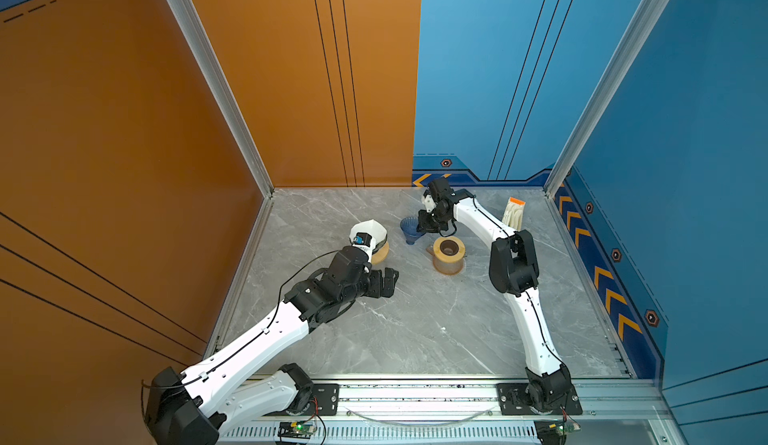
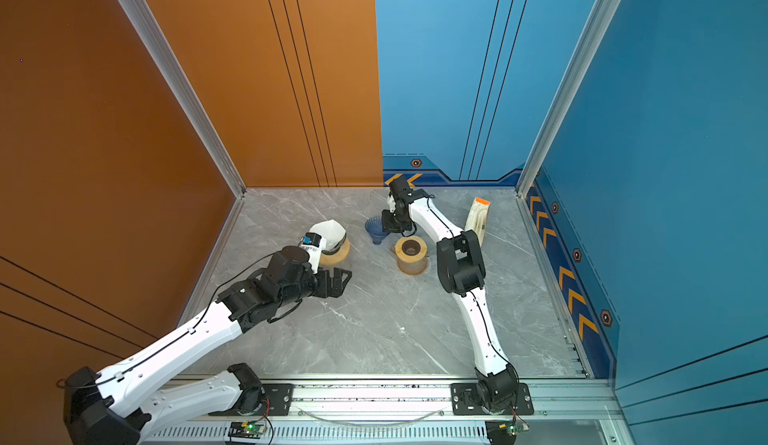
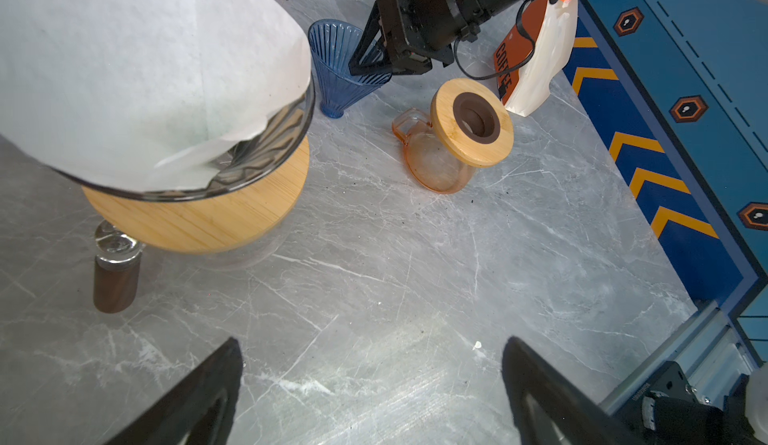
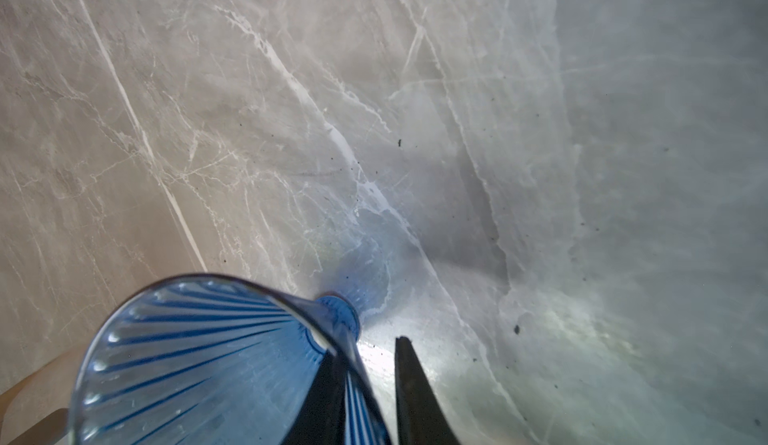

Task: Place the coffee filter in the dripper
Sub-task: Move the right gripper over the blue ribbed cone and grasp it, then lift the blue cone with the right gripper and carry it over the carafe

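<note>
Dripper (image 4: pixel 187 360) wall between right hand (image 4: pixel 366 349) fingers.

Bright, even light falls from above in both top views; the tabletop (image 1: pixel 415 322) carries only faint, soft-edged shadows beneath the arms (image 1: pixel 270 335). The wide lens splays the corner posts (image 1: pixel 216 81) outward, and fine detail is slightly smeared. In the left wrist view a pale sheen lies on the tabletop just ahead of the left gripper (image 3: pixel 370 341), which shows as two dark, unfocused wedges. The coffee filter (image 3: pixel 145 60), close to the lens, is bright and soft. The right wrist view is dimmer and hazy, blurring toward one side. There the dripper (image 4: pixel 199 360) is soft-edged and tints the stone blue, and white glare sits beside its stem.
</note>
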You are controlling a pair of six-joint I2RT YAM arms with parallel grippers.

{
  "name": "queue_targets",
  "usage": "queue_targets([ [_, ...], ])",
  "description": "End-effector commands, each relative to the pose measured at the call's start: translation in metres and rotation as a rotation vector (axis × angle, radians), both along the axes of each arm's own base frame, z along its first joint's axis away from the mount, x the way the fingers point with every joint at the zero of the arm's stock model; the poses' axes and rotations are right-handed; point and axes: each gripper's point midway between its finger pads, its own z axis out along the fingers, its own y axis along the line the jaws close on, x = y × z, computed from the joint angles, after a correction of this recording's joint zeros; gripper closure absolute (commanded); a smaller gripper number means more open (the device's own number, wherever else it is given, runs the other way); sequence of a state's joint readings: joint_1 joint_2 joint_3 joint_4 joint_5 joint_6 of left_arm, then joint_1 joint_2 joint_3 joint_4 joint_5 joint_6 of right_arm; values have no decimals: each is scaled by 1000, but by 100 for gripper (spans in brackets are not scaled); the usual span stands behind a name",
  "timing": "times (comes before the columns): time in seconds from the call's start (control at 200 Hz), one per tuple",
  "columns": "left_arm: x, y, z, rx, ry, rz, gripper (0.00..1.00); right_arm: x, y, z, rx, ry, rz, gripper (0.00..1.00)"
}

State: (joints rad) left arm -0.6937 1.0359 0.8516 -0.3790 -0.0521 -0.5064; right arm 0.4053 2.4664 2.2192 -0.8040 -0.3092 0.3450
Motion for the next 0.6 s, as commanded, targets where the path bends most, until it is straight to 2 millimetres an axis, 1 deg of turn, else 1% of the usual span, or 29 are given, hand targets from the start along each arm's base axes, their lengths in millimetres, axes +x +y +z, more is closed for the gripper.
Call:
queue_targets([
  [0.0, -3, 3, 1, -7, 4, 4, 2, -1, 0, -1, -13, 11, -17, 84],
  [0.19, -2, 3, 2, -8, 1, 3, 2, -2, 4, 7, 6, 8, -19, 91],
  [0.315, -3, 3, 2, -7, 1, 1, 2, -3, 5, 13, 11, 1, -19, 94],
  [0.456, -4, 4, 10, -5, -8, -2, 2, -3, 5, 19, 20, -3, -27, 97],
  [0.596, -5, 6, 19, -13, -26, 4, 2, -5, 6, 32, 35, -17, -27, 97],
])
